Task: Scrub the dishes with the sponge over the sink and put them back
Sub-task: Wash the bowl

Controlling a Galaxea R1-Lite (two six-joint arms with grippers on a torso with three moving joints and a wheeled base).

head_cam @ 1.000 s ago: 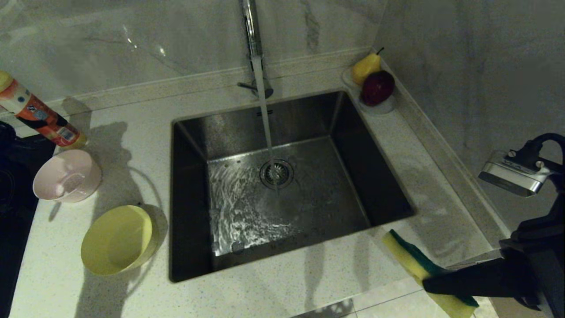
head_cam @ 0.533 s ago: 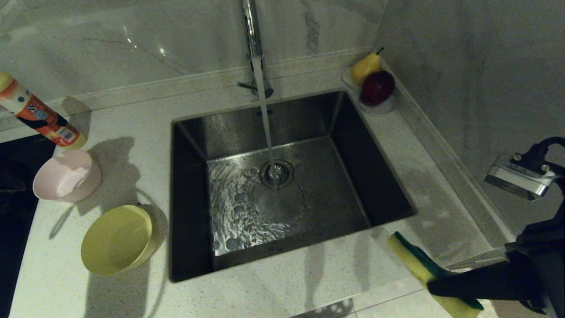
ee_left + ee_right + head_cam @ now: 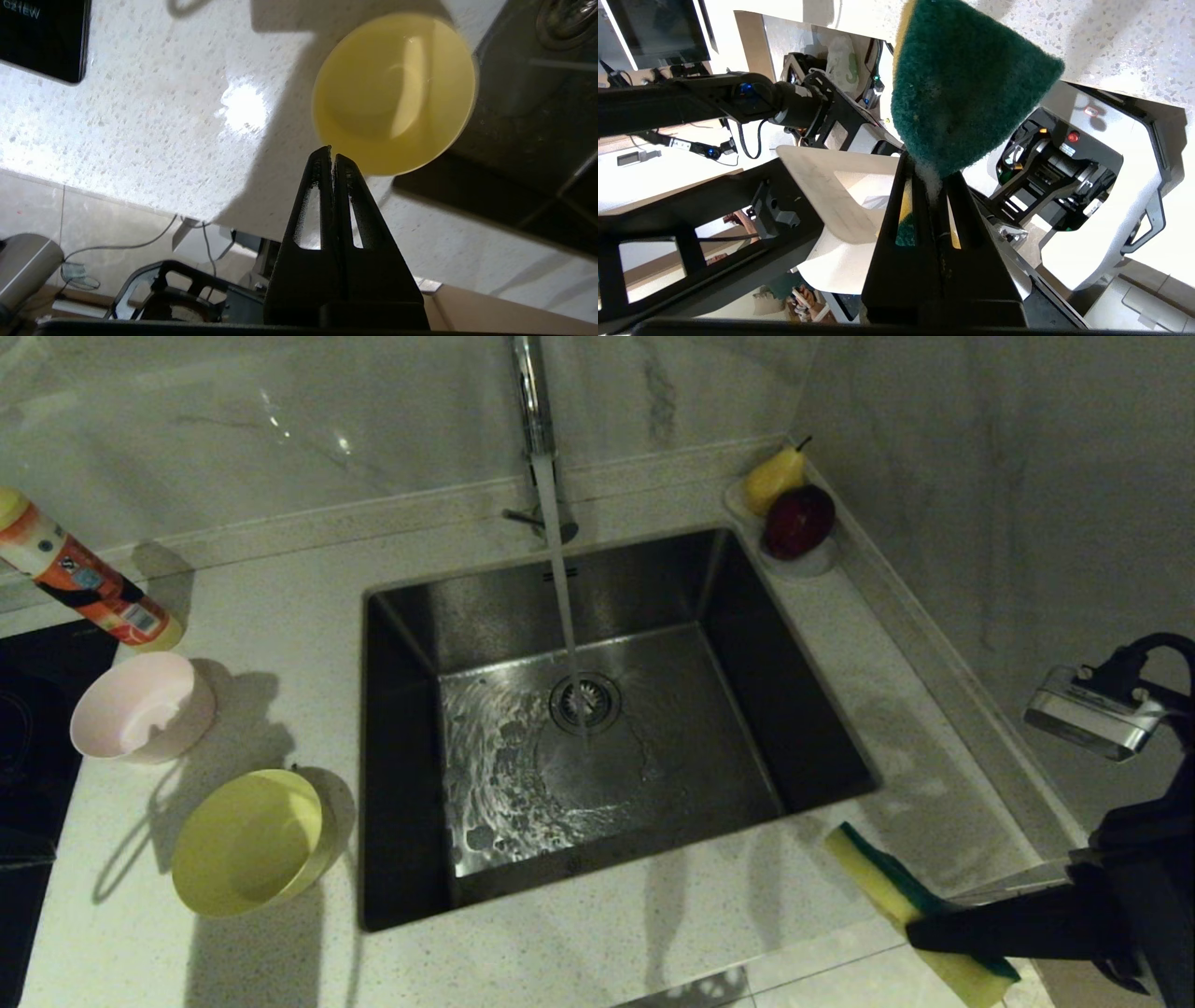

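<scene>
running into the steel sink [image 3: 747, 644], sunk in the middle of the counter [image 3: 653, 933], water from the tap [image 3: 534, 401] fell straight on the drain. a yellow bowl [image 3: 247, 845] sat near the counter's front edge, just beside the sink's left rim, tipped with its mouth facing up and toward the sink; a pink bowl [image 3: 140, 707] sat behind it toward the left edge, also tilted. no blue bowl showed. the sponge [image 3: 882, 887] hung above the front right corner of the counter, grasped near its middle by the right claw [image 3: 930, 179], long axis running from that corner toward the sink, green face turned right. the left claw [image 3: 331, 154] was clenched on nothing, its tips over the counter just beside the yellow bowl's rim. likely trouble: shut fingers could only nudge the bowl, perhaps into the sink, and the sponge, pinched near the middle, could bend or slip when pressed.
</scene>
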